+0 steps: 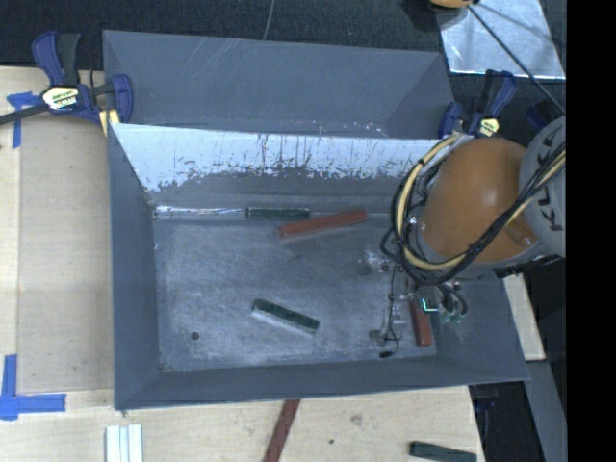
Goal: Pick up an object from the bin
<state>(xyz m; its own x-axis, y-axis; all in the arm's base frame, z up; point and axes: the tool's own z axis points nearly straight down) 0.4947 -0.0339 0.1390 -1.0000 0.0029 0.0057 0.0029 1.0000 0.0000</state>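
Observation:
My gripper [389, 343] hangs low over the right end of the bin floor, under the arm's orange dome. Its fingers look pressed together in one thin column, with nothing between them. A short red-brown stick [422, 327] lies just to the right of the fingers, against the right wall and apart from them. A dark green flat bar [285, 316] lies on the floor to the gripper's left, near the front wall.
At the foot of the back wall lie a dark green bar [277, 214] and a longer red-brown stick [323, 223], the stick's left end in front of the bar's right end. A small dark speck [194, 336] sits at the front left of the floor.

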